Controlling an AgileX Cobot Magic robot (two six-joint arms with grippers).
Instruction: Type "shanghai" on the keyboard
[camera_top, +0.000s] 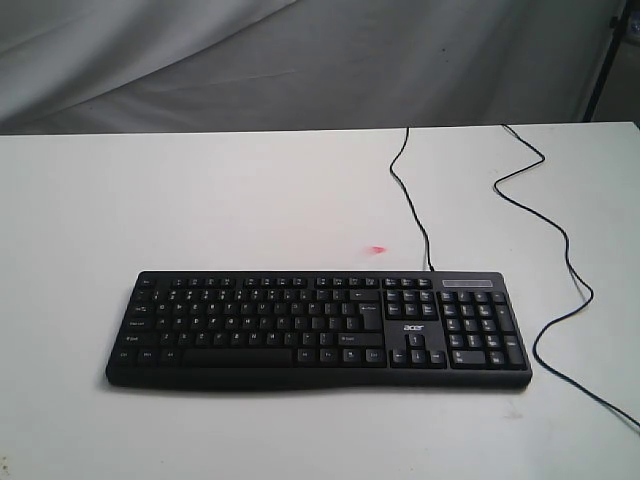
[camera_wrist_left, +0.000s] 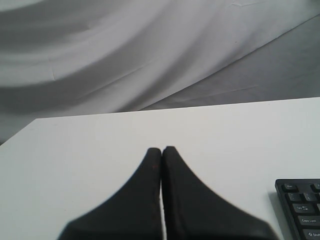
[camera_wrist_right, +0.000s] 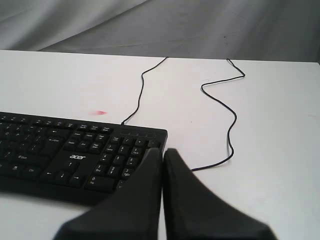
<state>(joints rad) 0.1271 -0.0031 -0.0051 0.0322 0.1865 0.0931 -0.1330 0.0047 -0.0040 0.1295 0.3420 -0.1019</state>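
White counter (camera_top: 200, 200) carries a black keyboard (camera_top: 300, 322), cable (camera_top: 427, 250) trailing toward one o'clock; left jaws and right jaws closed, empty.

The left gripper (camera_wrist_left: 161, 149) has its jaws pressed together over the white worktop (camera_wrist_left: 75, 160). A corner of the black keyboard (camera_wrist_left: 302, 207) shows apart from them

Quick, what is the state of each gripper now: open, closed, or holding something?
Left gripper: closed, holding nothing.
Right gripper: closed, holding nothing.
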